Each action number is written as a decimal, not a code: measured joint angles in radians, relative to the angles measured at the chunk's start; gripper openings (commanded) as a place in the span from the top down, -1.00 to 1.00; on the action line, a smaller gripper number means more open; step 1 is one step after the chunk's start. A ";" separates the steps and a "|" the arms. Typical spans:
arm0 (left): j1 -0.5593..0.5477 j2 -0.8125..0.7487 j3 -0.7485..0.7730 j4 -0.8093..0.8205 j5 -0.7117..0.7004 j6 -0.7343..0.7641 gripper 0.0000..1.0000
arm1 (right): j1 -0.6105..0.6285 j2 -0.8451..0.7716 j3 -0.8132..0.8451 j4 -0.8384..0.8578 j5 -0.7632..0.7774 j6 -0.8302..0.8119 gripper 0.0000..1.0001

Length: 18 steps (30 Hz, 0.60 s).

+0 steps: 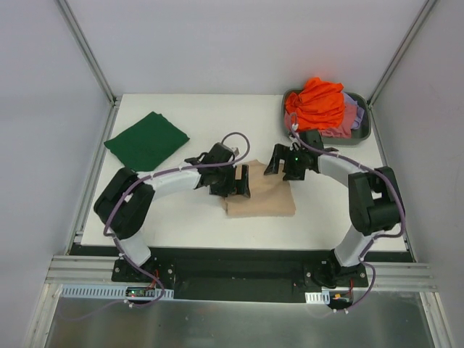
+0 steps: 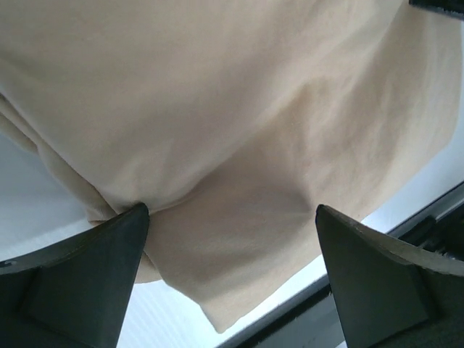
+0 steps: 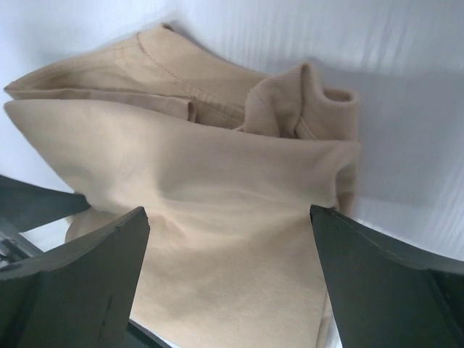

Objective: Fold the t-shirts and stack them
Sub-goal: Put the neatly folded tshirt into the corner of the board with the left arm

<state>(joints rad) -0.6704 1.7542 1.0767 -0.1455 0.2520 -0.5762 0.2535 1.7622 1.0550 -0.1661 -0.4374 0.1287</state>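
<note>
A beige t-shirt [image 1: 264, 199] lies folded into a small rectangle at the table's middle. My left gripper [image 1: 241, 183] hovers open over its left edge, and in the left wrist view the dark fingers [image 2: 94, 283] stand wide apart over the beige cloth [image 2: 239, 123]. My right gripper [image 1: 277, 161] is open at the shirt's far right corner, with the folded layers and collar [image 3: 188, 94] between and beyond its fingers [image 3: 377, 283]. Neither gripper holds cloth. A dark green t-shirt [image 1: 147, 140] lies folded at the far left. An orange t-shirt [image 1: 315, 104] is heaped over pink and lavender ones [image 1: 349, 117].
A grey tub [image 1: 366, 132] at the far right corner holds the heaped shirts. White walls and metal frame posts [image 1: 87, 51] enclose the table. The black front rail [image 2: 428, 217] runs just beyond the beige shirt's near edge.
</note>
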 measured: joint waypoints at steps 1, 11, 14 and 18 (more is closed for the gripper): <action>-0.018 -0.032 -0.029 -0.010 -0.007 -0.008 -0.98 | 0.018 -0.035 -0.030 -0.010 0.020 -0.003 -0.92; -0.064 -0.416 -0.178 -0.151 -0.167 -0.089 -0.98 | 0.169 -0.483 -0.117 -0.175 0.248 -0.022 -0.92; -0.069 -0.468 -0.188 -0.173 -0.238 -0.122 -0.98 | 0.172 -0.681 -0.155 -0.179 0.315 -0.018 -0.92; -0.060 -0.433 -0.193 -0.206 -0.264 -0.164 -0.98 | 0.172 -0.920 -0.275 -0.172 0.435 0.010 -0.92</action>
<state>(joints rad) -0.7303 1.3212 0.8837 -0.3515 -0.0124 -0.7399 0.4252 0.8421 0.7799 -0.3386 -0.0025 0.1383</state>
